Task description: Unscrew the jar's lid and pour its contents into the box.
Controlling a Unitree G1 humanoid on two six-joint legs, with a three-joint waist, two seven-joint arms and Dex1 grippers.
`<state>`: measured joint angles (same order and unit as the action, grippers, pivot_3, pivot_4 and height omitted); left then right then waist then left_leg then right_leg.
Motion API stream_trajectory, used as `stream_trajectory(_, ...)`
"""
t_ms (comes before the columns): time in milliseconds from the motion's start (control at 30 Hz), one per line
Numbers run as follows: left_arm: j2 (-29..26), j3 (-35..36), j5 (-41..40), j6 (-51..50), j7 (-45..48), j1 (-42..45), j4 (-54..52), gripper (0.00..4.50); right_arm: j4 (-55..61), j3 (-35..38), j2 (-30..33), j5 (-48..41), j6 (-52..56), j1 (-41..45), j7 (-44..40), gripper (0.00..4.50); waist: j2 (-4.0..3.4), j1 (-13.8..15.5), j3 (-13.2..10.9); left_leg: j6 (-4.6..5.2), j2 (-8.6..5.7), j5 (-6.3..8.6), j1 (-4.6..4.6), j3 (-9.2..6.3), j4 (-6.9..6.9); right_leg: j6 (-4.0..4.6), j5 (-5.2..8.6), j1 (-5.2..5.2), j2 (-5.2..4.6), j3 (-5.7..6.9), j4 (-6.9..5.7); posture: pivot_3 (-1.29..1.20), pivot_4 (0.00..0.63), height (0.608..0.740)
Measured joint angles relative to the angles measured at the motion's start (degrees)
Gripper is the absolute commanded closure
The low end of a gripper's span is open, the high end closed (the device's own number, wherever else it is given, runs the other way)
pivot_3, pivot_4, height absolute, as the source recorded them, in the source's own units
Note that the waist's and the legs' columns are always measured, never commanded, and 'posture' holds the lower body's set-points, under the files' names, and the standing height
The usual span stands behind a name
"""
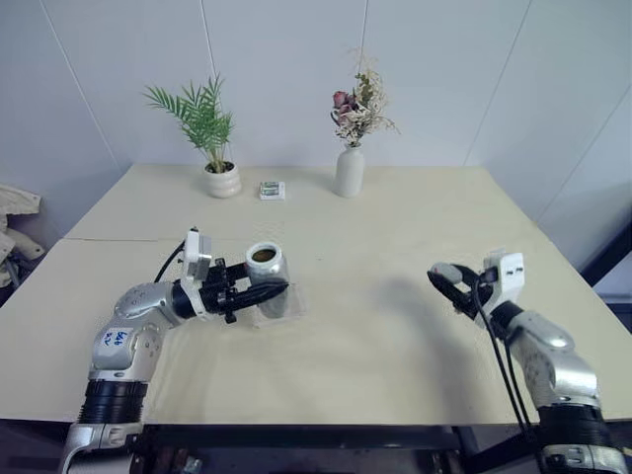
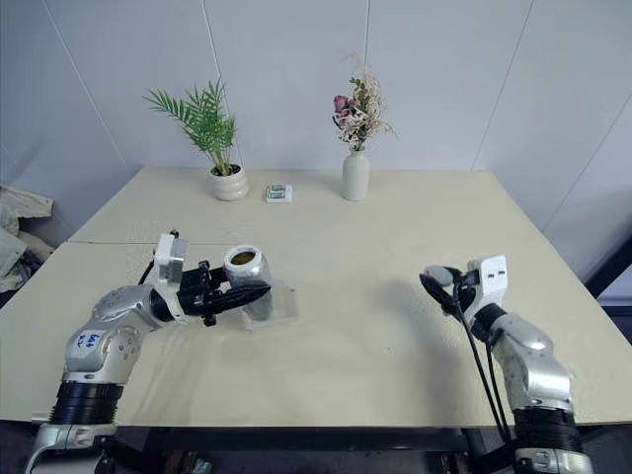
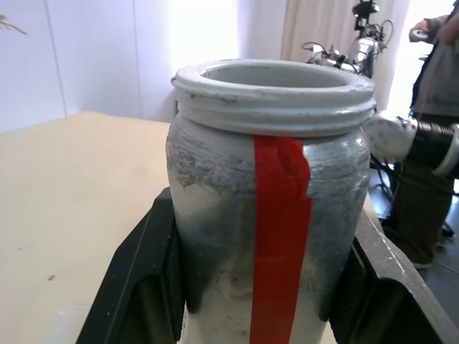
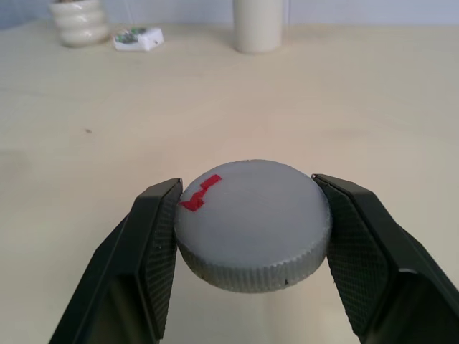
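My left gripper [image 1: 278,287] is shut on the jar [image 1: 269,275], a small greyish jar with a strip of red tape [image 3: 281,236] and a bare threaded neck. It stands upright and open, and the brown contents [image 1: 263,255] show in its mouth. Black fingers [image 3: 140,287] clamp both its sides. The box [image 1: 288,312], a faint clear tray, lies on the table right under the jar; I cannot tell whether they touch. Far to the right, my right gripper [image 4: 247,192] is shut on the lid [image 4: 252,223], a round grey ribbed cap with a red mark, held low over the table.
At the back of the beige table [image 1: 375,247] stand a white pot with a green plant [image 1: 223,180], a small patterned item [image 1: 272,190] and a white flower vase [image 1: 349,170]. A person [image 3: 434,107] stands beyond the table in the left wrist view.
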<state>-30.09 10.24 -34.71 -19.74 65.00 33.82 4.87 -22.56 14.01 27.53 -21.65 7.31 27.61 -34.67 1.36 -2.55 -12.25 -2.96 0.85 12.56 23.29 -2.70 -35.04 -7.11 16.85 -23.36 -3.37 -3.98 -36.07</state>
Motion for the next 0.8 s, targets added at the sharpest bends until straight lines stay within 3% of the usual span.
stream_trajectory(167,-0.1,0.6,-0.1,-1.1,-1.1,0.0,0.1,2.50,-10.1,-0.1,-1.0,2.8,-6.1,1.0,0.4,1.92,0.00,-0.3,0.0,-0.01,0.00,0.00,0.00,0.00,0.01,-0.01,0.00,-0.02,0.00,-0.02,-0.01,0.00,0.150,0.740)
stream_trajectory(367,-0.5,0.6,-0.1,-1.4,-2.5,0.0,0.1,2.50,-13.9,0.1,-1.0,3.3,-8.6,2.5,-2.2,0.05,0.00,-0.6,0.0,-0.02,0.00,-0.01,-0.03,0.00,-0.01,-0.04,-0.02,0.00,0.01,-0.05,-0.05,0.00,0.150,0.740)
stream_trajectory(533,-1.4,0.6,0.1,-1.8,-4.2,0.1,1.0,2.50,-12.9,0.0,-0.3,3.1,-8.8,2.1,-4.9,0.05,0.00,-0.7,0.0,-0.02,0.00,-0.01,-0.04,0.02,-0.01,-0.05,-0.03,-0.02,0.01,-0.09,-0.06,0.00,0.150,0.740)
stream_trajectory(800,-7.0,1.1,2.8,-1.0,-5.5,3.7,6.2,2.50,14.0,0.7,8.3,-5.5,2.3,-2.7,-14.6,0.05,-0.03,-0.6,0.0,-0.03,0.03,0.00,-0.05,0.02,0.00,-0.07,-0.03,-0.02,0.06,-0.10,-0.06,0.00,0.150,0.740)
